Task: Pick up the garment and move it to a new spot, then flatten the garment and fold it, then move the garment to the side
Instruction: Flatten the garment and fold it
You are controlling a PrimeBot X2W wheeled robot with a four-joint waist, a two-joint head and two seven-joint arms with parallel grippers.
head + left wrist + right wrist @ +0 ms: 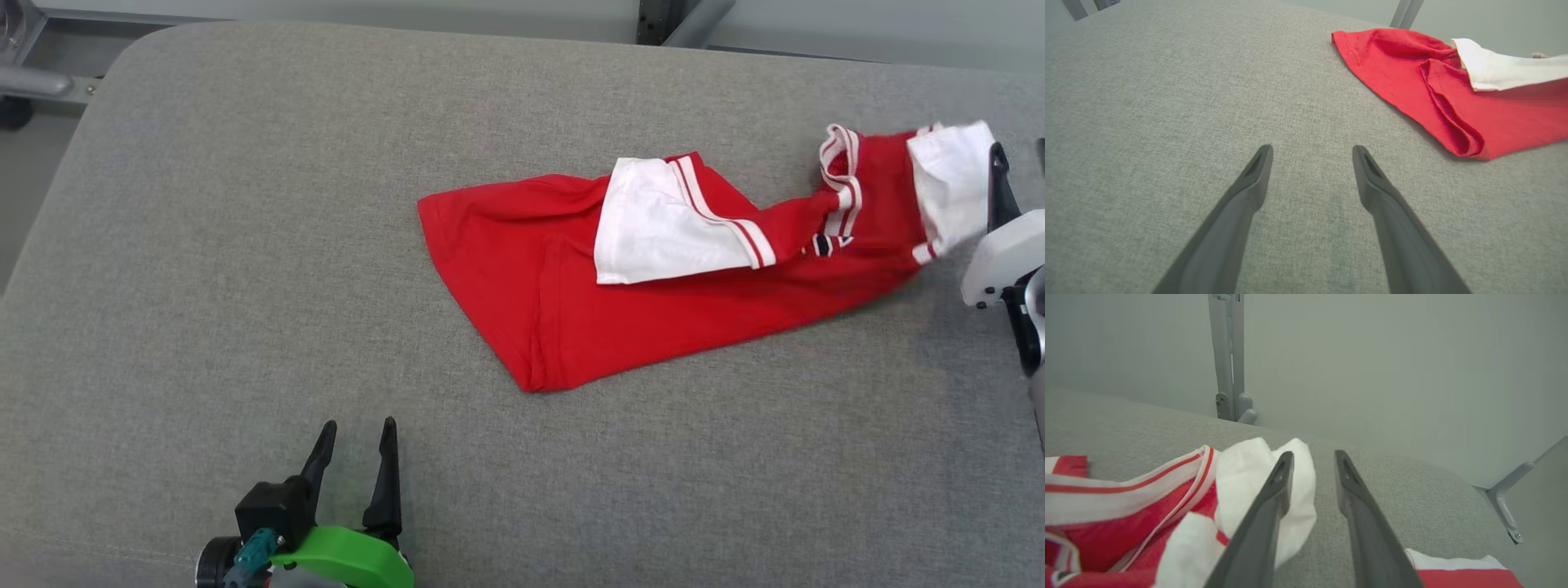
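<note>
Garment hem faces broad grey table stretch toward left gripper.

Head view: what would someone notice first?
The bright red-and-white shirt sprawled on the grey pad, right of centre. The right end effector sits at its white sleeve on the far right, while the left end effector hangs open at the lower left.

Left gripper: two long dark tapering fingers on a black block, bright green curved bracket, teal plug; right gripper: matching dark fingers, white casing with small dark screws
</note>
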